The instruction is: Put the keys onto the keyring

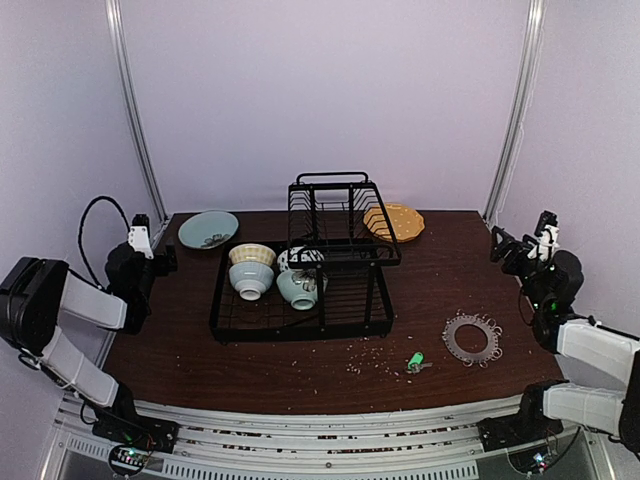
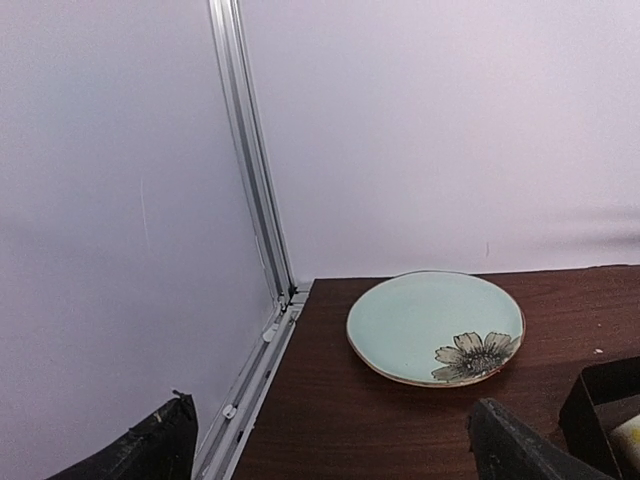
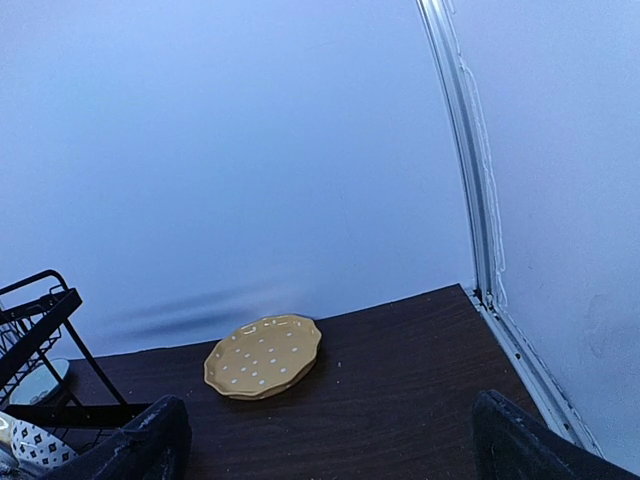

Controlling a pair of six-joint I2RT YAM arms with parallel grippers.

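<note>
— Where's the key?
— The key (image 1: 414,361) lies on the tabletop (image 1: 300,362), near the keyring (image 1: 471,338), not touching it.
— Your grippers?
— My left gripper (image 2: 335,447) and right gripper (image 3: 335,442) gape wide, holding nothing.

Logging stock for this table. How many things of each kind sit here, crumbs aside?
Plates: 2, green plate, yellow plate
Bowls: 4, cream bowl, light blue bowl, green bowl, patterned bowl
Rack: 1
Key: 1
Keyring: 1
Total: 9
</note>
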